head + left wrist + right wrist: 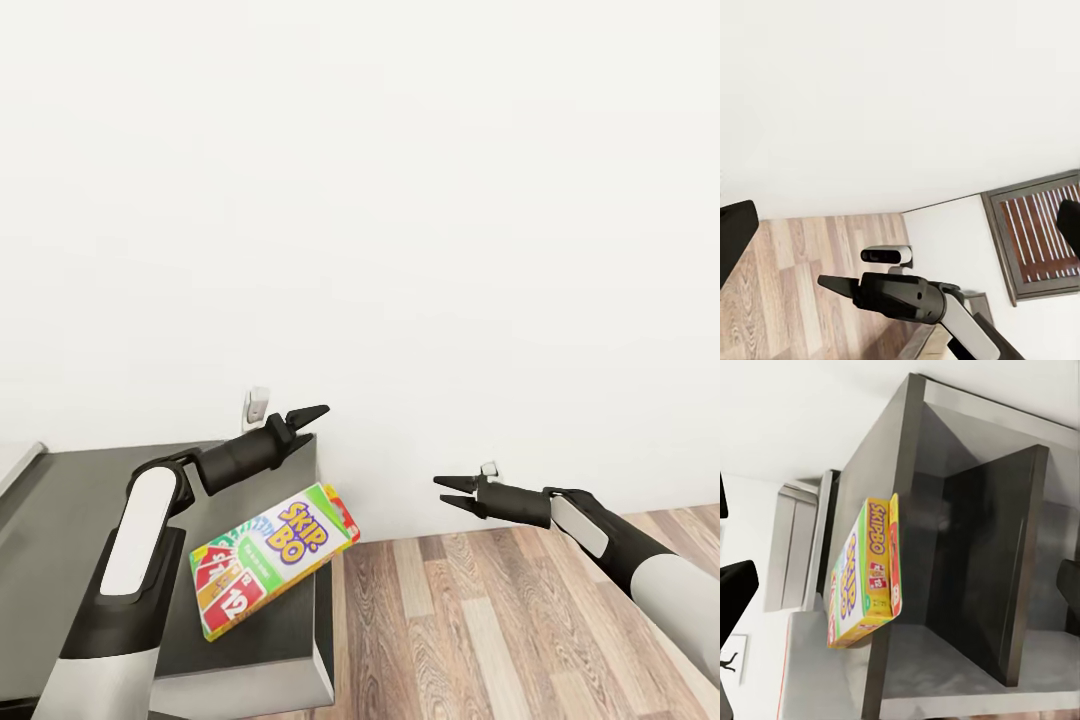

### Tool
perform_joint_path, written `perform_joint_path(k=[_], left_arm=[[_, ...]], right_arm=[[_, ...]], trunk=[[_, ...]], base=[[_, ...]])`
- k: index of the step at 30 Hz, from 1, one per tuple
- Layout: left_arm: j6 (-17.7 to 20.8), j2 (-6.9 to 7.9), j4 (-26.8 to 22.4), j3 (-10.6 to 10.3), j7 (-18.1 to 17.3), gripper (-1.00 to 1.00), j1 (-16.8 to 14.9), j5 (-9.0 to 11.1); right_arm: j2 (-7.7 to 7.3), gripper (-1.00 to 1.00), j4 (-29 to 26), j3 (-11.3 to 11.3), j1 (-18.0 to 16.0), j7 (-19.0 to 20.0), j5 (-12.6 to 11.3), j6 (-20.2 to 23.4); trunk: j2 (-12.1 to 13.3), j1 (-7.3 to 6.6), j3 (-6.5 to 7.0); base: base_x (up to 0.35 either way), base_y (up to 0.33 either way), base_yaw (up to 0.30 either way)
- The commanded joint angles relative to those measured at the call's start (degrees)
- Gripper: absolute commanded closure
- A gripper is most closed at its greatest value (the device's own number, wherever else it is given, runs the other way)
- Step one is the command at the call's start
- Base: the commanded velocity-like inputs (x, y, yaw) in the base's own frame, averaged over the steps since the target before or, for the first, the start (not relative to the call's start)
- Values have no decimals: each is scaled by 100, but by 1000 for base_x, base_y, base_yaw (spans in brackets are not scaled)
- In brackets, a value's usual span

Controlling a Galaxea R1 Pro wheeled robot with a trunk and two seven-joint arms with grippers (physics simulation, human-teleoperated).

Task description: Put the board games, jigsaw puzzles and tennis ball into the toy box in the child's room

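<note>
One board game [272, 558], its lid reading "SKIP-BO" with a red "12" card, lies on your dark cabinet top [60, 520], one corner past the edge. Your right wrist view adds "SKIP-BO" on its yellow side and the open shelf [967, 570] beneath. Your left gripper [305, 415] looks open and empty; your right gripper [450, 492] is wide open, empty, over the wood floor [480, 620].

The light around me is bright and even, with no visible source; the wall [400, 200] is nearly blown out to flat white, with only a faint grey shading low down; shadows are soft and weak, a dim one under the Skip-Bo box [272, 558] on the dark cabinet [60, 520]; the cabinet top shows a mild sheen, no hard glare; my head view is crisp; my right wrist view is slightly soft and grainy.
</note>
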Motion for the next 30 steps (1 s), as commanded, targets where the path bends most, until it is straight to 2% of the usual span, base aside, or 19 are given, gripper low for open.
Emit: perform_joint_path(k=[1,26,30], left_arm=[[32,-6,-4,12,59,-100,-5,64],[26,-8,-6,6,70,-100,-5,64],[25,-8,-5,5,72,-100,-5,64]], right_arm=[[-6,-100,0,33,-8,-1,-57,37],[-3,-100,0,33,-8,-2,-59,30],[0,-100,0,33,-8,-4,-59,29]], trunk=[[-45,23,-24],[-1048,572,-472],[-1048,572,-472]], base=[[0,0,0],[0,0,0],[0,0,0]])
